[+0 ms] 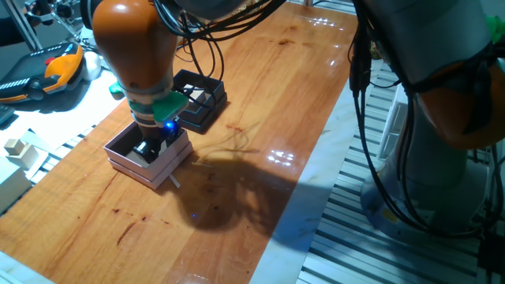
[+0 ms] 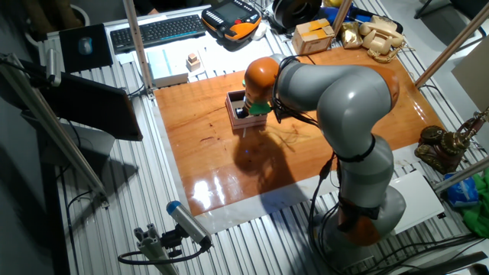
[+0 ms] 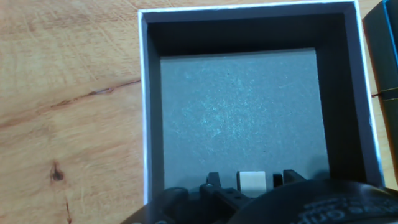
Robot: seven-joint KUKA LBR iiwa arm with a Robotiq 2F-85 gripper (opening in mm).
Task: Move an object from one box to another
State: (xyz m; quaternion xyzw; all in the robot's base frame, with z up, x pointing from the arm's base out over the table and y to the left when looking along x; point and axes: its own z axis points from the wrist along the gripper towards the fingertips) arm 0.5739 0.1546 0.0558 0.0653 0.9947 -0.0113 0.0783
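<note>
The pink box point(image 1: 170, 162) stands on the wooden table, also in the other fixed view point(image 2: 231, 107). In the hand view its pale rim and dark walls point(image 3: 152, 93) frame a grey floor. The small pale cube point(image 3: 252, 183) lies on that floor at the near wall. My gripper point(image 3: 252, 179) is lowered into the box point(image 1: 150, 148), with one finger on each side of the cube. A small gap shows on both sides, so the jaws are open around it. The black box point(image 1: 207, 110) sits just behind the pink one, and its edge point(image 3: 382, 56) shows at the right.
Pale blocks point(image 1: 16, 146) and an orange-black pendant point(image 1: 47, 71) lie off the table's left side. A cardboard carton point(image 2: 313, 34) and a keyboard point(image 2: 157, 30) are at the back. The robot base point(image 2: 367, 206) stands at the table's white front edge.
</note>
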